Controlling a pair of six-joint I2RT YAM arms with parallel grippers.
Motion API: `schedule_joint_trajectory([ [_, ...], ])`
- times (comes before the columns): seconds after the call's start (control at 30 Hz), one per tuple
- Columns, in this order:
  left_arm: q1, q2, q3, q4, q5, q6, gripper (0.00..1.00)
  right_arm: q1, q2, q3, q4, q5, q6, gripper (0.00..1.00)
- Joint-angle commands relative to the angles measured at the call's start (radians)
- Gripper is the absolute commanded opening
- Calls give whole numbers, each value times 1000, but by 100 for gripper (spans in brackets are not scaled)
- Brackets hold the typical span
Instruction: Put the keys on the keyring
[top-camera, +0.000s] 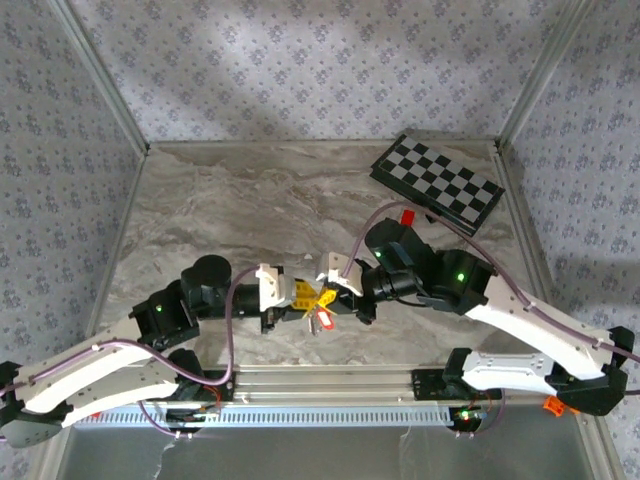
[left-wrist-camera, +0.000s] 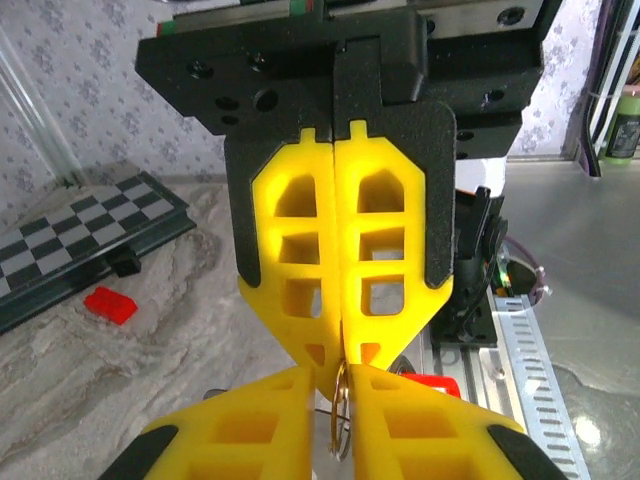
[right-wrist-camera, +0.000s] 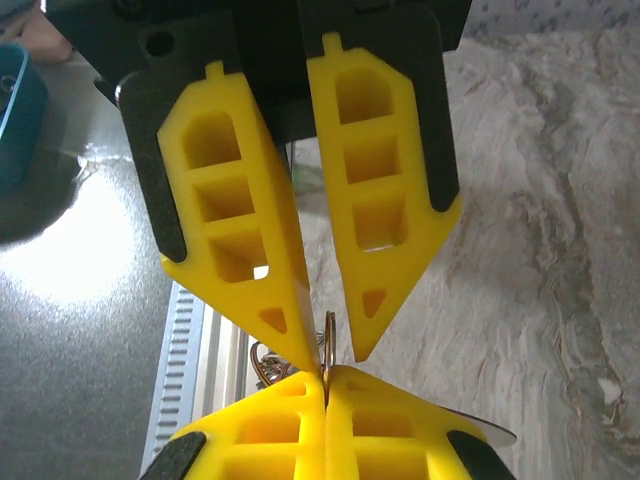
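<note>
The thin metal keyring (right-wrist-camera: 328, 340) stands edge-on between the two grippers, which meet tip to tip near the table's front middle. My right gripper (right-wrist-camera: 325, 374) is shut on its lower edge, and in the left wrist view the right gripper (left-wrist-camera: 342, 352) pinches the keyring (left-wrist-camera: 342, 415) from above. My left gripper (left-wrist-camera: 338, 385) is open a little; the ring sits in the gap against one finger. The left gripper (right-wrist-camera: 332, 352) also shows this gap from the other side. Keys with a red head (top-camera: 322, 318) hang below the left gripper (top-camera: 306, 296) and right gripper (top-camera: 323, 298).
A folded checkerboard (top-camera: 437, 183) lies at the back right with a small red block (top-camera: 407, 216) in front of it. An aluminium rail (top-camera: 330, 385) runs along the near table edge under the arms. Walls close the table on three sides.
</note>
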Motion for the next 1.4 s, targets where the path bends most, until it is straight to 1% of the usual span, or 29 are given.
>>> schedule_joint_trajectory([
  [0.0,-12,-2,30,-34,-10,23,15,1,7,46,-27,-29,-25,0],
  [0.13,-18,2,31,-49,-26,31,11,0,5,46,-24,-42,-28,0],
  [0.23,-26,3,28,-56,-39,33,11,0,-4,47,-32,-51,-30,0],
  [0.33,-35,-1,26,-58,-56,33,13,-1,-10,49,-44,-53,-34,0],
  [0.43,-38,-3,26,-56,-60,34,13,-1,-12,48,-40,-61,-39,0],
  [0.5,-40,-1,28,-52,-53,34,8,1,-10,47,-33,-67,-39,0],
  [0.57,-40,0,28,-46,-48,34,0,3,-10,45,-29,-66,-40,0],
  [0.77,-40,-34,3,12,-46,15,0,8,-24,27,5,-45,-25,0],
  [0.9,-40,-80,-40,105,-44,-15,0,6,-46,-4,57,-35,6,21],
  [0.93,-40,-85,-49,122,-43,-21,0,5,-51,-9,65,-36,13,22],
  [1.2,-40,-106,-112,269,-2,-61,0,2,-79,-41,130,-57,34,26],
  [1.37,-40,-123,-137,347,12,-88,0,0,-86,-42,136,-58,41,26],
])
